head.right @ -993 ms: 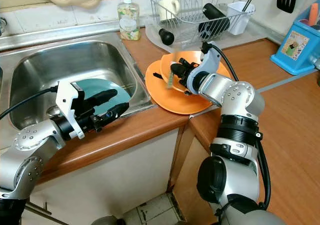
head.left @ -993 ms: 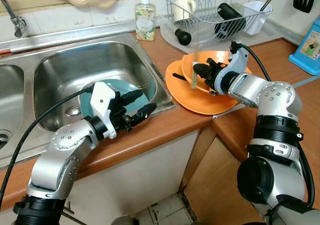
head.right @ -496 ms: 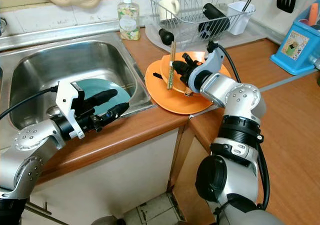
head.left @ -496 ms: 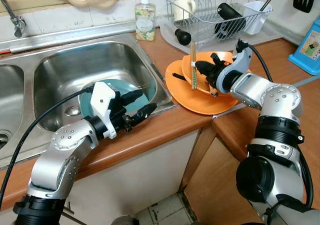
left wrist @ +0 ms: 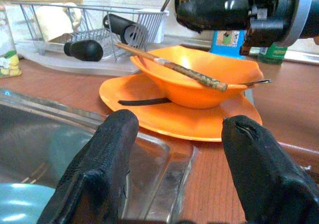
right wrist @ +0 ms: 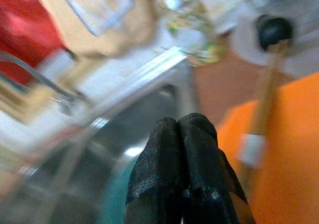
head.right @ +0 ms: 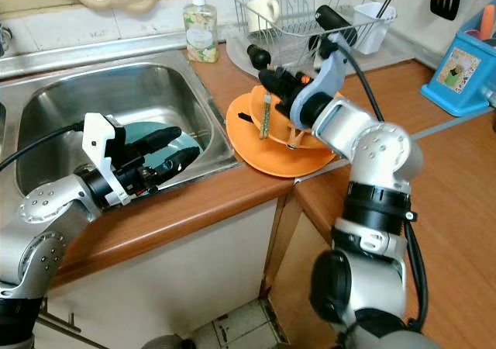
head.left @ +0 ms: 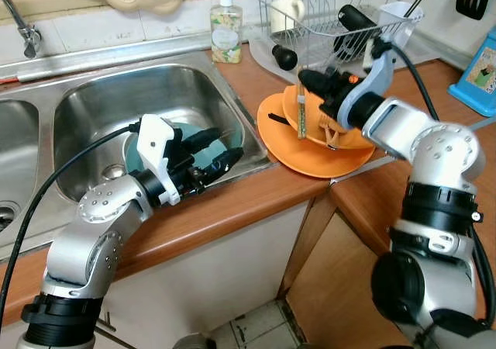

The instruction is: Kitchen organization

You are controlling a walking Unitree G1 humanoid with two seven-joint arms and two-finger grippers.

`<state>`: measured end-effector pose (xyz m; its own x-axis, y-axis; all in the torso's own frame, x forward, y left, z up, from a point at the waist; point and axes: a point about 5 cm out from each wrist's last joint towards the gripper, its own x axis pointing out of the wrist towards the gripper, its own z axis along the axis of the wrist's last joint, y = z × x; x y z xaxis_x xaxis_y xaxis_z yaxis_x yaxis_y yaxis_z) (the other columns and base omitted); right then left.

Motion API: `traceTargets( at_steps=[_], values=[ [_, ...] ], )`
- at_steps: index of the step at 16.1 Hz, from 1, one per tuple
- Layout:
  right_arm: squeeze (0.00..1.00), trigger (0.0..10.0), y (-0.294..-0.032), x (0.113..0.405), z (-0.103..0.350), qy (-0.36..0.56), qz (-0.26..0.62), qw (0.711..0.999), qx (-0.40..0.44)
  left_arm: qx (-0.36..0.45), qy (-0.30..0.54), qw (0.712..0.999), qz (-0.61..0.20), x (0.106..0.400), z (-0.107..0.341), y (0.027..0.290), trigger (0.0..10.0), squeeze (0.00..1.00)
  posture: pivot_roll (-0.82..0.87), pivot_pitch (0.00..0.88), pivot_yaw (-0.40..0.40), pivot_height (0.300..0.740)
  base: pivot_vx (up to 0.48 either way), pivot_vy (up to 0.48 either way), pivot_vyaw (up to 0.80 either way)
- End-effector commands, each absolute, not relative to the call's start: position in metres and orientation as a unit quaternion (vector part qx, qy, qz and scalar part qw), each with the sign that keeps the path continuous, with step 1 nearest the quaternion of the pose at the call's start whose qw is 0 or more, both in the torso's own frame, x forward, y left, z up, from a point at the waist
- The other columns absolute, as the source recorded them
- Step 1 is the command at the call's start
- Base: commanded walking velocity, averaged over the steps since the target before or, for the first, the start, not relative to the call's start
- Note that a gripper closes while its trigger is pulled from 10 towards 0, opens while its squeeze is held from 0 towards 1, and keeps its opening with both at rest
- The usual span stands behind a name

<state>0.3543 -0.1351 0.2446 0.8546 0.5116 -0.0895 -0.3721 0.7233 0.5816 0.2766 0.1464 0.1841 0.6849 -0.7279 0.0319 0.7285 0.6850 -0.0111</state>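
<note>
An orange bowl (head.left: 329, 124) sits in a larger orange plate (head.left: 283, 143) on the wooden counter right of the sink. A brown chopstick (left wrist: 172, 67) lies across the bowl's rim. My right gripper (head.left: 304, 77) hovers just above the bowl with its fingers (right wrist: 178, 134) pressed shut and nothing between them; the chopstick (right wrist: 264, 104) passes beside them. A teal plate (head.right: 199, 142) lies in the steel sink (head.left: 116, 101). My left gripper (head.left: 225, 151) is open over the sink's front right corner, above that plate, pointing toward the orange dishes.
A thin black utensil (head.left: 280, 118) lies on the orange plate. Behind stand a wire dish rack (head.left: 341, 8) with a mug and dark items, a soap bottle (head.left: 225, 35) and a black-knobbed tool (head.left: 284, 57). A blue box (head.left: 484, 70) is at far right.
My right gripper has risen and swung back over the bowl. The chopstick still lies on the bowl. My left gripper edged slightly up.
</note>
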Motion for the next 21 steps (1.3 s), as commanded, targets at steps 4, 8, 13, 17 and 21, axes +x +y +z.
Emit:
traceTargets(
  at_steps=[4,8,13,17,21],
  values=[
    [1.00,10.0,-0.140,0.358,0.250,0.097,0.190,0.963,0.166,-0.001,-0.001,0.919,-0.395,0.280,0.181,0.144,10.0,0.00,-0.10,0.000,0.047,0.740,0.000,0.000,0.00],
    [1.00,10.0,-0.134,0.368,0.243,0.131,0.160,0.973,0.099,0.006,0.002,0.920,-0.391,0.279,0.180,0.143,10.0,0.00,-0.09,0.000,0.034,0.740,0.000,0.000,0.00],
    [1.00,10.0,-0.134,0.383,0.240,0.191,0.139,0.968,0.081,0.012,0.005,0.923,-0.384,0.278,0.178,0.146,10.0,0.00,-0.08,0.000,0.024,0.740,0.000,0.000,0.00],
    [0.00,10.0,-0.131,0.390,0.237,0.234,0.152,0.957,0.084,0.014,0.005,0.924,-0.382,0.278,0.178,0.146,10.0,0.00,-0.08,0.000,0.023,0.740,0.000,0.000,0.00],
    [0.00,10.0,-0.126,0.395,0.242,0.232,0.176,0.950,0.116,0.014,0.006,0.924,-0.381,0.278,0.178,0.146,10.0,0.00,-0.08,0.000,0.019,0.740,0.000,0.000,0.00]
  ],
)
